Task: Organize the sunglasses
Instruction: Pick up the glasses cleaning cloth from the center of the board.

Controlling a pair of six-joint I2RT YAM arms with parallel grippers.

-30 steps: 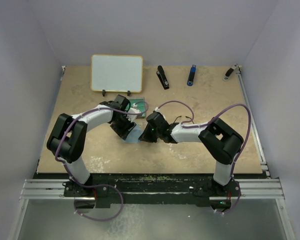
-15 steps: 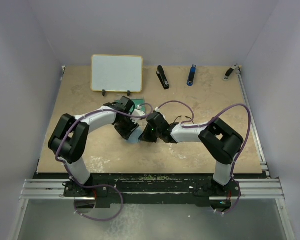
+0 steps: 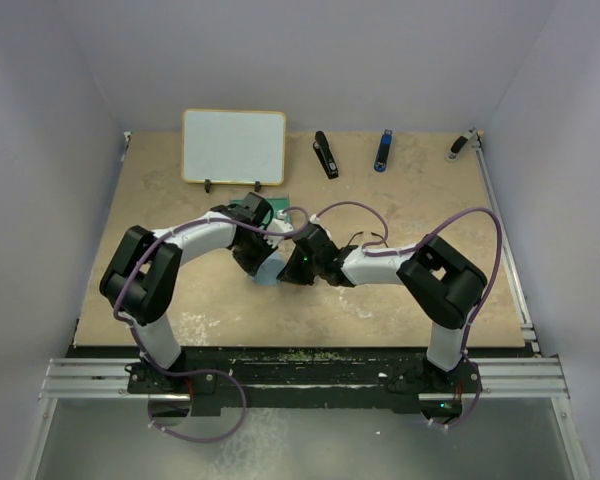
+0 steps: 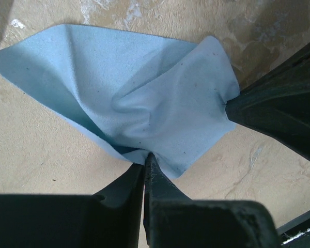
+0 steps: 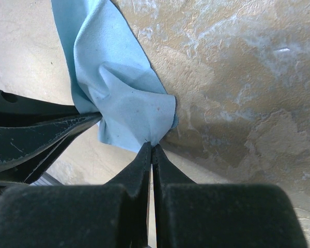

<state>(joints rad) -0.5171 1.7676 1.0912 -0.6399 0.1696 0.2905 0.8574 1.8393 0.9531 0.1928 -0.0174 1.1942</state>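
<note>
A light-blue cloth (image 4: 160,103) lies crumpled on the tan table, and both grippers pinch it. My left gripper (image 4: 144,155) is shut on the cloth's near edge. The right gripper (image 5: 151,144) is shut on another edge of the cloth (image 5: 124,98), which bunches up between the two. From above, the two grippers meet at mid-table over the cloth (image 3: 268,272), left gripper (image 3: 260,260) beside right gripper (image 3: 288,268). The sunglasses show only partly, just behind the right gripper's wrist.
A small whiteboard (image 3: 234,146) stands at the back left. A black stapler (image 3: 325,154), a blue stapler (image 3: 382,150) and a small dark object (image 3: 460,145) lie along the back edge. A green item (image 3: 277,208) sits just behind the left wrist.
The left gripper has shifted slightly right toward the right gripper and closed its open jaws on the cloth's edge. The right gripper has stayed shut on the cloth.
</note>
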